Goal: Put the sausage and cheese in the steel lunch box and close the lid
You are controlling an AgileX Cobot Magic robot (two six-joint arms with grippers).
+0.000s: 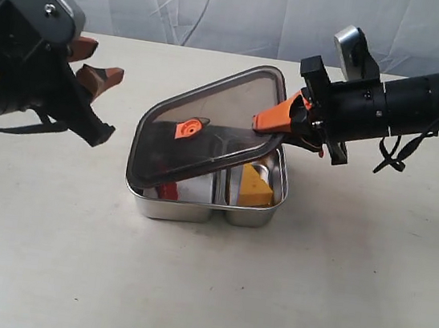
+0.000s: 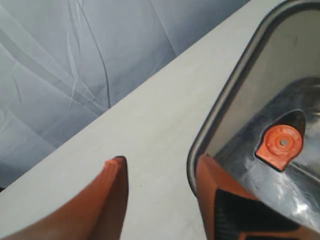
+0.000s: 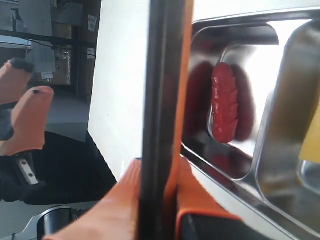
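The steel lunch box (image 1: 264,216) sits mid-table. The red sausage (image 1: 168,190) lies in its left compartment, also seen in the right wrist view as the sausage (image 3: 225,107). The yellow cheese (image 1: 254,187) rests in the right compartment. The dark lid (image 1: 218,111) with its orange valve (image 1: 188,129) hangs tilted over the box, its left edge low on the rim, its right edge raised. My right gripper (image 1: 267,120) is shut on the lid's right edge (image 3: 160,100). My left gripper (image 1: 95,65) hovers open to the left of the lid, holding nothing; its wrist view shows the lid (image 2: 270,85) close by.
The pale tabletop (image 1: 203,291) surrounds the box. A grey wrinkled cloth backdrop (image 1: 224,7) hangs behind the table's far edge.
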